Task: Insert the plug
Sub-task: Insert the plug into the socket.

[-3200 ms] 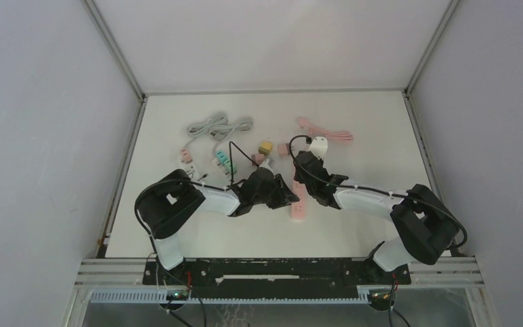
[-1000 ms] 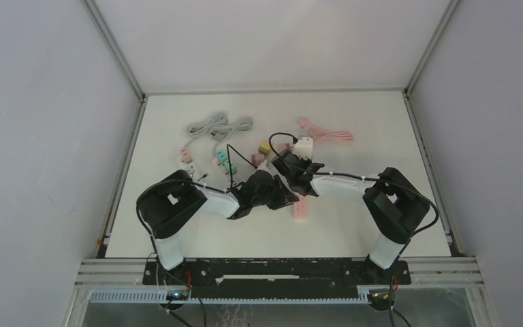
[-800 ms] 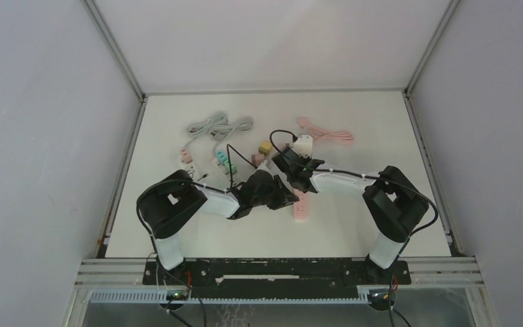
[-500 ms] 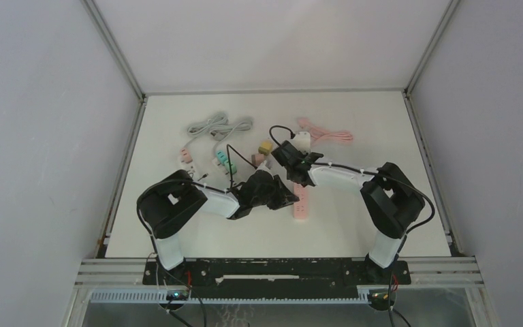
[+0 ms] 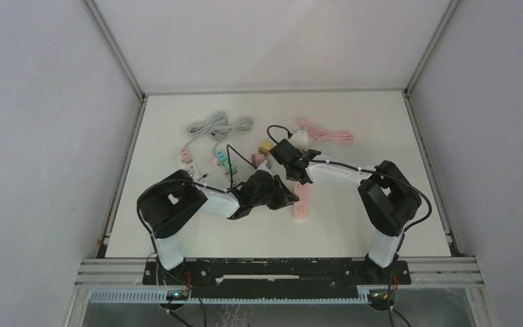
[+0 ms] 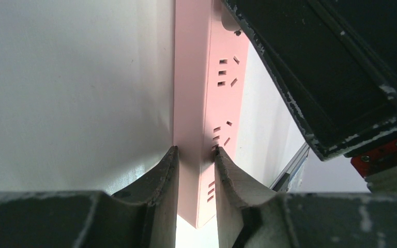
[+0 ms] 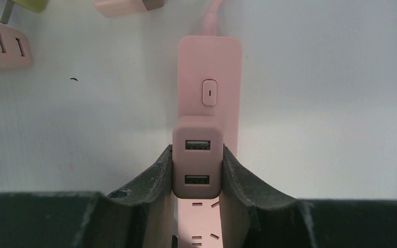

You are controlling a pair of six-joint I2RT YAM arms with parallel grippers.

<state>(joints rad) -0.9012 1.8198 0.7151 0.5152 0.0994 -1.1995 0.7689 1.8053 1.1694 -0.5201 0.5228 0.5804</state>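
The pink power strip (image 7: 209, 77) lies on the white table, its switch button toward the far end. My right gripper (image 7: 197, 173) is shut on the pink plug (image 7: 197, 164), a block with two USB ports, which sits over the strip just below the button. Whether its prongs are in a socket is hidden. My left gripper (image 6: 196, 173) is shut on the strip (image 6: 207, 103) near its near end, one finger on each long side. From above, the right gripper (image 5: 297, 178) and the left gripper (image 5: 289, 200) meet over the strip (image 5: 301, 210).
A pink two-slot adapter (image 7: 2, 49) and a yellow plug (image 7: 28, 4) lie left of the strip's far end. Grey cables (image 5: 218, 126), a green plug (image 5: 223, 160) and a coiled pink cable (image 5: 327, 133) lie farther back. The right arm (image 6: 331, 67) looms over the left gripper.
The right gripper, with the plug in it, has come down toward the strip. The left gripper and the strip have stayed still.
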